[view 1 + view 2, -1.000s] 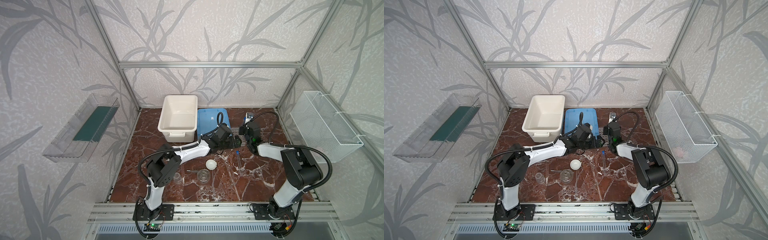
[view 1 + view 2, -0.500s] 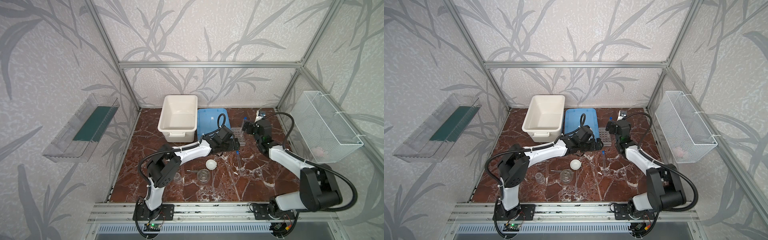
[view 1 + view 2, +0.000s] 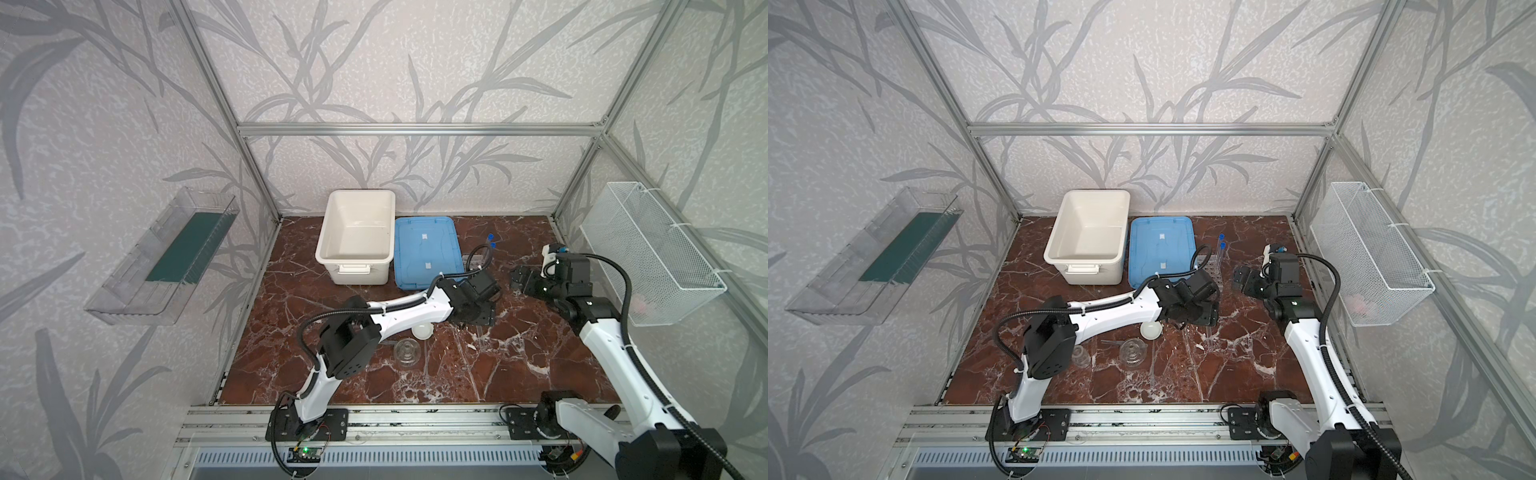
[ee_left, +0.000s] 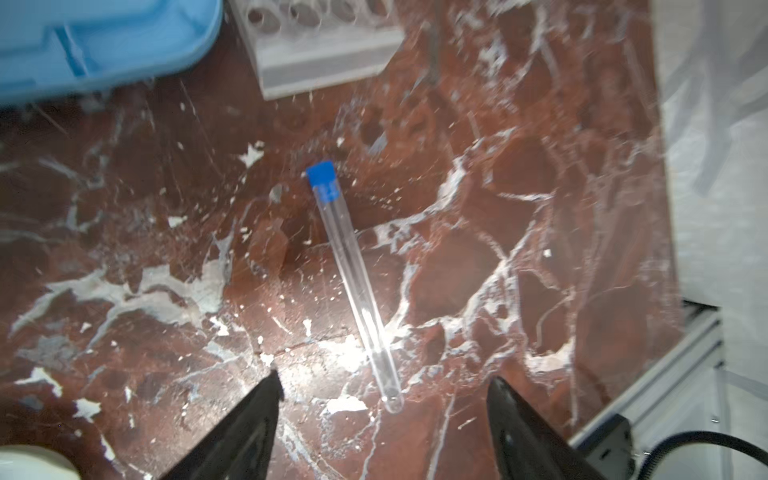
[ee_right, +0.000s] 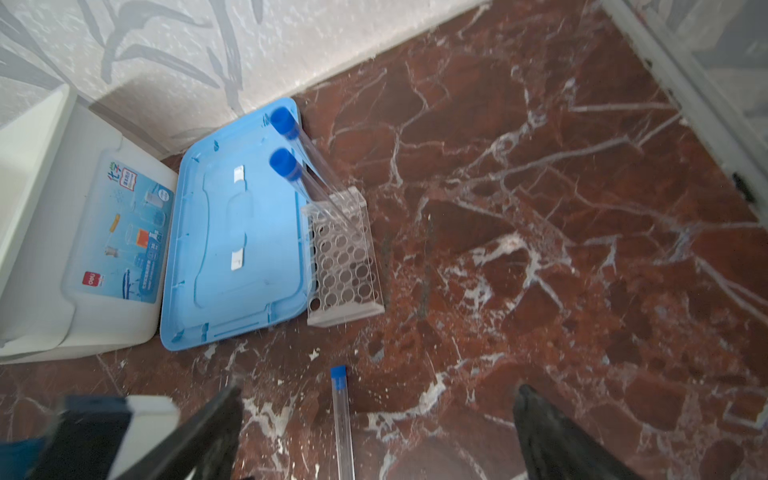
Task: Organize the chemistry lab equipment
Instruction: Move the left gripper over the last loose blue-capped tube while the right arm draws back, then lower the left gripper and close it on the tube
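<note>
One red marble surface (image 3: pixel 1246 365) holds all. The left end effector (image 4: pixel 384 384), jaws spread wide and empty, hangs nearest; the right end effector (image 5: pixel 380 390), equally agape, stands off at 1 o'clock. At the clear grid rack's (image 5: pixel 345 266) 6 o'clock, beneath the left, the long clear blue-capped test tube (image 4: pixel 355 286) lies 12-to-6.

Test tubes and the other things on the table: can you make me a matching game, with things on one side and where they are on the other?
Things
1. loose test tube
2. two capped test tubes
3. blue lid
4. white dish

Places
A. between the white tub and the clear rack
B. lying flat, just ahead of the open left gripper
C. near the round glass vessel
D. standing tilted in the clear rack

Pairs: 1-B, 2-D, 3-A, 4-C
</note>
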Controlling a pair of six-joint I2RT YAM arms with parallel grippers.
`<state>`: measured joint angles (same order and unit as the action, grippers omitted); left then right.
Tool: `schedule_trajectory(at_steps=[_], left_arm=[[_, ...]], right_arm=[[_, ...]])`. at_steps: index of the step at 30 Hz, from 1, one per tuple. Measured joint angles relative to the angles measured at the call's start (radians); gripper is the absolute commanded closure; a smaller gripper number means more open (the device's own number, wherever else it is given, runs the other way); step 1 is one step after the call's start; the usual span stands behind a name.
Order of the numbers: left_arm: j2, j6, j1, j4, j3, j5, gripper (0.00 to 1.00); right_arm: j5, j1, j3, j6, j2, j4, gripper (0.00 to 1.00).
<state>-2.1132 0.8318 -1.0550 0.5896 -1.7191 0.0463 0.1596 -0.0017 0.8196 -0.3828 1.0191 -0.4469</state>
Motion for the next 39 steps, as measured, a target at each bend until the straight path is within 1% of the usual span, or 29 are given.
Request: schedule_trajectory(at_steps=[6,8,11,14,20,21,25,30,32,33,34,35,39], left_arm=[[-0.087,0.0,-0.001,0.071,-0.055,-0.004,0.3],[-0.108,0.001,-0.002,0.086,-0.089,-0.004,0.36],[-0.131,0.01,-0.007,0.101,-0.131,-0.019,0.42],[-0.146,0.015,-0.024,0.127,-0.164,-0.029,0.45],[-0.198,0.018,-0.053,0.157,-0.206,-0.019,0.49],[-0.208,0.018,-0.057,0.165,-0.211,-0.018,0.52],[-0.235,0.018,-0.068,0.214,-0.243,-0.019,0.57],[-0.245,0.025,-0.08,0.277,-0.265,-0.04,0.62],[-0.246,0.025,-0.082,0.289,-0.264,-0.044,0.63],[-0.246,0.024,-0.083,0.292,-0.264,-0.045,0.65],[-0.246,0.023,-0.085,0.293,-0.264,-0.045,0.69],[-0.246,0.024,-0.087,0.293,-0.264,-0.045,0.7],[-0.249,0.016,-0.09,0.3,-0.268,-0.045,0.7]], right_arm=[[0.073,-0.048,-0.051,-0.009,-0.029,-0.08,0.01],[0.088,-0.071,-0.055,-0.008,-0.045,-0.091,0.01],[0.105,-0.114,-0.056,-0.006,-0.076,-0.099,0.01],[0.12,-0.142,-0.06,-0.007,-0.091,-0.098,0.01],[0.138,-0.157,-0.073,-0.007,-0.092,-0.097,0.01],[0.14,-0.159,-0.076,-0.007,-0.094,-0.097,0.01],[0.152,-0.171,-0.083,-0.008,-0.112,-0.097,0.01],[0.156,-0.175,-0.083,-0.01,-0.147,-0.096,0.01],[0.156,-0.175,-0.084,-0.01,-0.155,-0.096,0.01],[0.156,-0.175,-0.084,-0.009,-0.158,-0.095,0.01],[0.156,-0.175,-0.085,-0.01,-0.159,-0.096,0.01],[0.156,-0.175,-0.085,-0.01,-0.161,-0.095,0.01],[0.156,-0.176,-0.093,-0.01,-0.169,-0.088,0.0]])
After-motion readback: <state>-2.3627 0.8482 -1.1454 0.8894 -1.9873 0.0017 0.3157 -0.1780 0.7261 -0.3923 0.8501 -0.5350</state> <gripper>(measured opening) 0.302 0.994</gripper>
